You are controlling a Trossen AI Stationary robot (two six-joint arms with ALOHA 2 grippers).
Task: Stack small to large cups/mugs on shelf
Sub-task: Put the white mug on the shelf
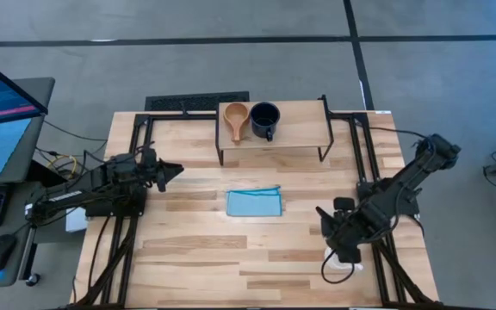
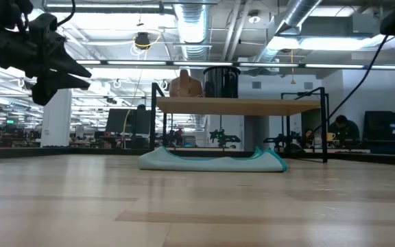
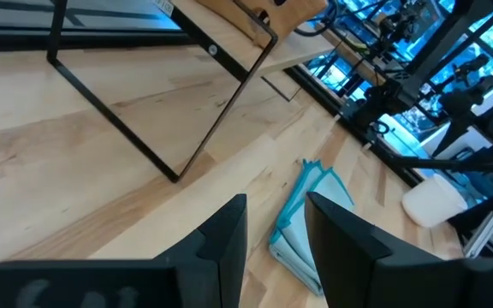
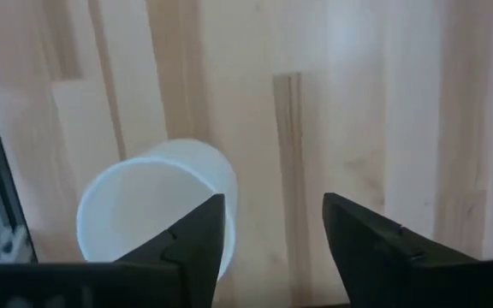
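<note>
White mug (image 4: 157, 205) is seen upright on the bench (image 1: 196, 258), mouth up, just beside one finger of the right fingers (image 4: 272, 231), which are spread wide w/ nothing between them. Mug sits off to one side of the gap, not centred in it, so a sideways shift is judged needed before closing on the rim. In the high view the right arm is bent low at the bench's front right corner, clearly the nearer arm.

Shelf (image 1: 300, 125) stands at the back centre; wood cup (image 1: 236, 119) and navy mug (image 1: 265, 120) are set side by side on its left half, right half bare.

Left fingers (image 3: 276, 235) are held slightly apart, empty, at mid-left. Cloth (image 1: 254, 203) lies flat, bench centre. Room behind: open workshop, ducts overhead.
</note>
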